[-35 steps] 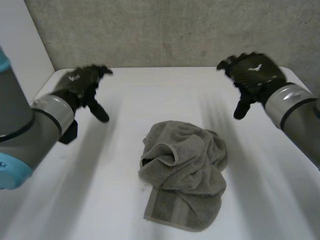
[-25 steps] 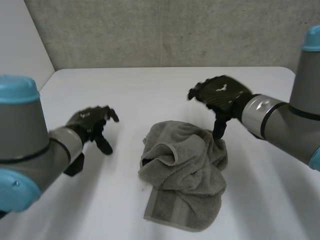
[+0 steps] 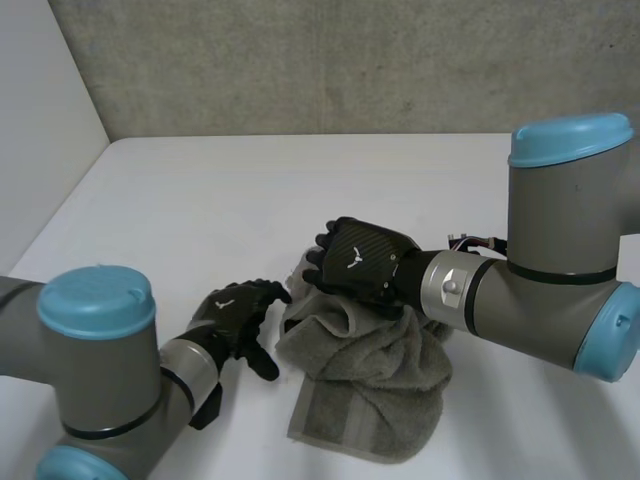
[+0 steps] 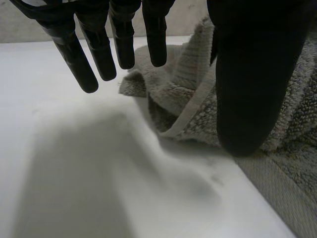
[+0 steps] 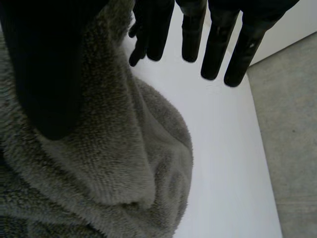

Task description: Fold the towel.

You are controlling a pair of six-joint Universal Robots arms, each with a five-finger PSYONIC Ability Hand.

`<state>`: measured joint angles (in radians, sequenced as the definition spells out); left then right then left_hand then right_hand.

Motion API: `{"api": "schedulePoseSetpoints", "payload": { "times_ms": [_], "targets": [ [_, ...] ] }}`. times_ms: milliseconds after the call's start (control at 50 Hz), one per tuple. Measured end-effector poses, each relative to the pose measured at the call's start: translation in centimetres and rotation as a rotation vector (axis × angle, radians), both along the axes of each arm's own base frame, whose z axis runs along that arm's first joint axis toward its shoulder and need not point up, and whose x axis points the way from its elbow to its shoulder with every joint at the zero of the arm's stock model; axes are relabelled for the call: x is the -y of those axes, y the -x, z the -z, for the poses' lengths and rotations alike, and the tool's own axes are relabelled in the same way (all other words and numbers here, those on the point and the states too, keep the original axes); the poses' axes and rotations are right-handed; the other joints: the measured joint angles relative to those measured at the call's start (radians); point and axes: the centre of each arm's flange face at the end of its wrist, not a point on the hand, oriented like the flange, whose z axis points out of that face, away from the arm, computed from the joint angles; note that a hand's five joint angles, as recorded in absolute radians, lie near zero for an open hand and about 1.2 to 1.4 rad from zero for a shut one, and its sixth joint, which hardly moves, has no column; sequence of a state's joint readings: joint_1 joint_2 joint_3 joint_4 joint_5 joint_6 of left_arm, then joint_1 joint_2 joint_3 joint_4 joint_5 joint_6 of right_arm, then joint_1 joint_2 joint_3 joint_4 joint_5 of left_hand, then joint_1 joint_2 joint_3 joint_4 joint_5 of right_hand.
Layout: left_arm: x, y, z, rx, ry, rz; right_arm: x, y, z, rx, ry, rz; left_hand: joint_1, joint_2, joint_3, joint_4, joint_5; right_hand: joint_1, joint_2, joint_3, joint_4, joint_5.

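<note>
Lying crumpled lower centre on desk (image 3: 200,200), towel (image 3: 370,375) looks soft, limp; grab hemmed edge. Left hand (image 3: 232,318), right hand (image 3: 358,262): fingers open, empty.

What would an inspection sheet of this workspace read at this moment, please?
Surface: white table, bare around the cloth.
Job's things: grey towel, crumpled in a heap near the middle of the table, not yet folded; a hemmed band shows at its near edge.
Clutter: nothing seen.
Hands: left hand open, low over the table beside the towel's edge, holding nothing. Right hand open, over the top of the heap, thumb lying on the cloth, fingers straight and reaching past it.
Cables: a few small wires sticking out at the right arm's wrist.
Surroundings: grey concrete wall behind the table; white panel on the robot's left side.
</note>
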<state>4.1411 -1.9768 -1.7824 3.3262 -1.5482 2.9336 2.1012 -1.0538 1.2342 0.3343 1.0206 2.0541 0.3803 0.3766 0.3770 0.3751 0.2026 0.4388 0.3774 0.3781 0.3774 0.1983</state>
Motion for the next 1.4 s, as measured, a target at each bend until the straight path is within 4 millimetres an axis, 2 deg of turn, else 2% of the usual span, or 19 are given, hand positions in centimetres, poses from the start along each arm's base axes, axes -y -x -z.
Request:
{"api": "schedulePoseSetpoints", "payload": {
  "times_ms": [120, 200, 280, 380, 520, 540, 660, 720, 780, 860, 880, 940, 1000, 1040, 1060, 1140, 1160, 1240, 1400],
  "targets": [
    [0.6, 1.5, 0.9, -0.017, 0.018, 0.021, 0.3, -0.1, 1.2, -0.02, -0.03, 0.018, 0.089, 0.093, 0.093, 0.088, 0.085, 0.465, 0.417, 0.415, 0.395, 0.389],
    [1.2, 2.4, 1.3, -0.019, 0.03, 0.033, 0.8, 0.0, 1.9, -0.034, -0.044, 0.051, 0.378, 0.385, 0.384, 0.374, 0.367, 0.814, 0.717, 0.715, 0.716, 0.715],
    [1.8, 3.0, 1.3, -0.023, 0.047, 0.036, 1.5, 0.2, 2.0, -0.034, -0.047, 0.094, 0.68, 0.691, 0.678, 0.682, 0.675, 0.896, 0.792, 0.792, 0.794, 0.788],
    [3.3, 3.8, 0.1, -0.039, 0.108, 0.017, 3.2, 0.2, 1.0, 0.027, -0.042, 0.188, 0.772, 0.809, 0.808, 0.811, 0.789, 0.935, 0.826, 0.827, 0.83, 0.822],
    [7.0, 5.7, -6.5, -0.079, 0.362, -0.019, 7.5, 0.3, -4.7, 0.399, 0.003, 0.442, 0.783, 0.832, 0.835, 0.837, 0.816, 0.942, 0.832, 0.834, 0.837, 0.828],
    [7.8, 6.1, -9.0, -0.093, 0.446, -0.024, 8.2, 0.6, -6.7, 0.528, 0.018, 0.491, 0.783, 0.833, 0.836, 0.838, 0.819, 0.943, 0.833, 0.834, 0.838, 0.831],
    [8.2, 6.7, -17.8, -0.162, 0.697, -0.032, 8.0, 2.4, -11.8, 0.874, 0.047, 0.566, 0.783, 0.835, 0.838, 0.841, 0.819, 0.945, 0.833, 0.835, 0.839, 0.832],
    [7.2, 6.8, -19.2, -0.172, 0.727, -0.015, 6.8, 3.2, -11.8, 0.889, 0.029, 0.586, 0.783, 0.835, 0.838, 0.841, 0.824, 0.946, 0.833, 0.835, 0.839, 0.832],
    [6.0, 6.9, -18.3, -0.147, 0.688, 0.015, 5.8, 3.8, -10.5, 0.822, -0.015, 0.619, 0.783, 0.835, 0.838, 0.842, 0.824, 0.947, 0.833, 0.835, 0.839, 0.833],
    [4.0, 6.6, -14.1, -0.053, 0.552, 0.068, 4.3, 4.7, -6.8, 0.62, -0.119, 0.682, 0.783, 0.835, 0.838, 0.842, 0.824, 0.948, 0.835, 0.835, 0.839, 0.834],
    [2.7, 6.1, -11.3, 0.016, 0.458, 0.099, 3.4, 5.4, -4.2, 0.469, -0.19, 0.716, 0.783, 0.836, 0.838, 0.842, 0.824, 0.948, 0.835, 0.835, 0.839, 0.834],
    [1.0, 5.3, -7.9, 0.103, 0.346, 0.135, 2.3, 6.3, -1.1, 0.274, -0.277, 0.747, 0.783, 0.836, 0.839, 0.842, 0.824, 0.927, 0.818, 0.817, 0.818, 0.826],
    [-0.9, 4.3, -4.2, 0.2, 0.232, 0.185, 1.4, 7.3, 1.5, 0.095, -0.357, 0.756, 0.783, 0.792, 0.791, 0.792, 0.802, 0.521, 0.45, 0.452, 0.453, 0.483],
    [-1.7, 3.9, -2.8, 0.241, 0.191, 0.21, 1.2, 7.5, 2.0, 0.057, -0.373, 0.754, 0.783, 0.786, 0.785, 0.789, 0.799, 0.521, 0.45, 0.452, 0.453, 0.483],
    [-1.9, 3.8, -2.3, 0.255, 0.179, 0.219, 1.3, 7.6, 2.1, 0.049, -0.375, 0.752, 0.739, 0.741, 0.74, 0.742, 0.746, 0.277, 0.255, 0.255, 0.255, 0.262],
    [-2.3, 3.4, -1.6, 0.284, 0.163, 0.234, 1.8, 7.5, 1.4, 0.1, -0.342, 0.748, 0.532, 0.555, 0.556, 0.557, 0.554, 0.069, 0.072, 0.071, 0.077, 0.082],
    [-2.1, 3.3, -1.8, 0.285, 0.168, 0.231, 2.1, 7.4, 0.9, 0.135, -0.321, 0.746, 0.305, 0.308, 0.309, 0.323, 0.32, 0.069, 0.072, 0.071, 0.077, 0.082],
    [-1.6, 2.8, -2.6, 0.279, 0.187, 0.21, 2.5, 7.1, -1.0, 0.231, -0.26, 0.723, -0.075, -0.062, -0.061, -0.061, -0.06, -0.055, -0.033, -0.036, -0.036, -0.029],
    [-1.3, 0.9, -3.3, 0.28, 0.181, 0.155, 2.0, 5.5, -3.8, 0.33, -0.166, 0.537, -0.199, -0.201, -0.199, -0.195, -0.171, -0.078, -0.049, -0.057, -0.055, -0.048]
  ]
}}
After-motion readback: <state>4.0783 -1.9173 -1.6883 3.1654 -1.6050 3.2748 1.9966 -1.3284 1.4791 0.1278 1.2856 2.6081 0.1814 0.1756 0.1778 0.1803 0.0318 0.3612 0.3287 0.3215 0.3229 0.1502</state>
